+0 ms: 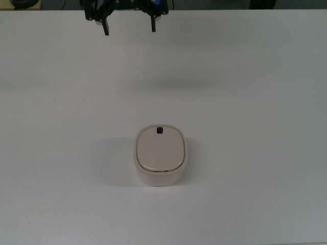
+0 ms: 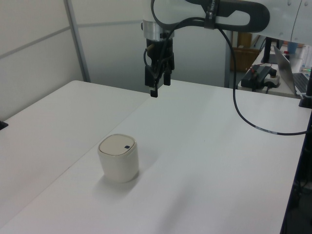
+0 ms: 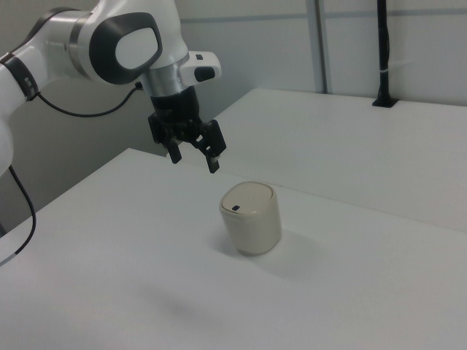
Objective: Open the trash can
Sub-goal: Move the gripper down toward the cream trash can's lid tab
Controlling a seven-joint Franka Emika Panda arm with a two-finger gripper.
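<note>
The trash can (image 1: 160, 154) is a small cream-beige bin with rounded corners, standing upright on the white table (image 1: 255, 102). Its flat lid lies down flat, and a small dark square button (image 1: 159, 130) sits at the lid's far edge in the top view. The trash can (image 2: 118, 161) also shows in the left view, and the trash can (image 3: 252, 219) in the right view. My gripper (image 1: 129, 28) hangs in the air well beyond the can, at the top view's upper edge. The gripper (image 3: 194, 160) is open, holds nothing, and is clear of the can.
A black cable (image 2: 243, 112) droops from the arm toward the table's right side in the left view. A laptop (image 2: 287, 68) and other gear sit on a neighbouring desk behind. A black post (image 3: 384, 51) stands at the far table edge in the right view.
</note>
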